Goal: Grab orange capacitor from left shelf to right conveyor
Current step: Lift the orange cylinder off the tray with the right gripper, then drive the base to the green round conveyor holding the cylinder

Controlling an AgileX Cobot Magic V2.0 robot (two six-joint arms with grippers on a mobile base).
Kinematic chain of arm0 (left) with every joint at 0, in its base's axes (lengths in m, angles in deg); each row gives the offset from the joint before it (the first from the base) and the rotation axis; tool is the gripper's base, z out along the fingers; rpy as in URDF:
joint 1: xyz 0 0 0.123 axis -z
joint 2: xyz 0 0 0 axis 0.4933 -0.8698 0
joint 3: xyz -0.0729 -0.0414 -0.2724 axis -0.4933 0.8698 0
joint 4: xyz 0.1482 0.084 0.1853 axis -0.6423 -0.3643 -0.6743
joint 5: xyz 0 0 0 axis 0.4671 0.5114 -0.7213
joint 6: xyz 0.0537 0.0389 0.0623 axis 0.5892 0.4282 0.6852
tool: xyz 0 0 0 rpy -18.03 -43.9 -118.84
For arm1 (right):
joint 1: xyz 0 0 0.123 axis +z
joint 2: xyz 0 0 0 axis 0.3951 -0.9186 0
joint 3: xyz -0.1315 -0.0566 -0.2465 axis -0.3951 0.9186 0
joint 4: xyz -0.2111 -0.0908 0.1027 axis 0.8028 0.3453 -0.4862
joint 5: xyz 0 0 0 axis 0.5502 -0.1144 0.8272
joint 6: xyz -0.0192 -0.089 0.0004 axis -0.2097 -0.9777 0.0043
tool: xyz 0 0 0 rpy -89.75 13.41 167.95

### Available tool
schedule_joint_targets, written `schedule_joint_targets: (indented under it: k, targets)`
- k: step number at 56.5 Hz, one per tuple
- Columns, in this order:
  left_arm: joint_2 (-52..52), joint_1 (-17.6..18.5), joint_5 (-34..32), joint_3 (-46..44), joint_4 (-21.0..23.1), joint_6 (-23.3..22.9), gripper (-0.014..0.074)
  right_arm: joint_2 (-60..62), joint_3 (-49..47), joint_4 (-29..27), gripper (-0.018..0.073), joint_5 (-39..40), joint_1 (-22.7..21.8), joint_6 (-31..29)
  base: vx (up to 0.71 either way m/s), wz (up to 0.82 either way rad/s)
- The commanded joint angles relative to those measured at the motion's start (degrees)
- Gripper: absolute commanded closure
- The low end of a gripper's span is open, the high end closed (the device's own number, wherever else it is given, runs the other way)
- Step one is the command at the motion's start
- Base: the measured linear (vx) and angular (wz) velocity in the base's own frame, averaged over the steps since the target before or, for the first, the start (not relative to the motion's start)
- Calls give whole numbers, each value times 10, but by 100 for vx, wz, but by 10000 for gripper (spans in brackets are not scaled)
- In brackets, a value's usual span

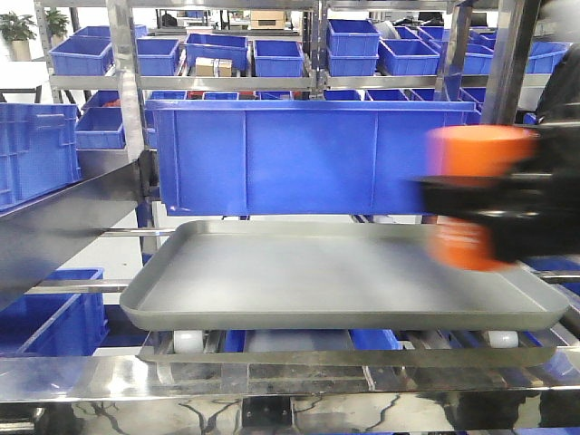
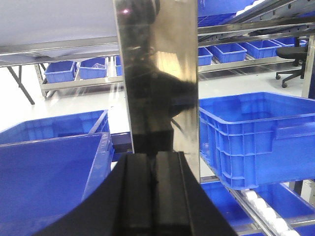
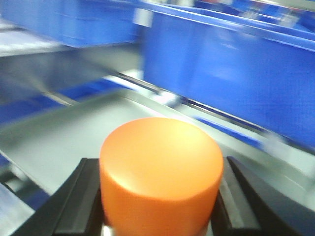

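R gripper [image 3: 160,201] clamps the smooth bright-orange cylindrical capacitor [image 3: 161,167]. Wrist view shows its rounded top. Front view shows its side, too blurred to read any print, at the right end of the shallow grey tray [image 1: 272,281] on the steel-framed shelf [image 1: 272,376] w/ blue plastic bins [image 1: 299,154]. L gripper [image 2: 152,196], seen only in its wrist view, has jaws together by a shiny steel post [image 2: 157,73].

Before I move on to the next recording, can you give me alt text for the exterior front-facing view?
The right gripper, jaws shut on the blurred orange capacitor, holds it upright at the right end of a grey tray on the shelf straight ahead; a large blue bin sits behind.
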State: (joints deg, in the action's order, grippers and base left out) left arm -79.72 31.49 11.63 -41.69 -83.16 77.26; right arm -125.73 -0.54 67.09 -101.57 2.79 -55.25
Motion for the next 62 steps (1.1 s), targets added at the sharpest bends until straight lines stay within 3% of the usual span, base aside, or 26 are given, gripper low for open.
schedule_joint_targets:
  k: [1, 15, 28, 62]
  targets:
    - [5, 4, -45, 14, 4, -4, 602, 59, 15, 99, 568, 28, -5, 77, 0, 0]
    - [5, 4, -45, 14, 4, -4, 602, 236, 219, 197, 568, 111, -5, 206, 0, 0]
    - [5, 4, -45, 14, 4, -4, 602, 367, 376, 226, 568, 129, -5, 233, 0, 0]
    - [5, 4, -45, 14, 4, -4, 602, 416, 400, 224, 568, 128, -5, 227, 0, 0]
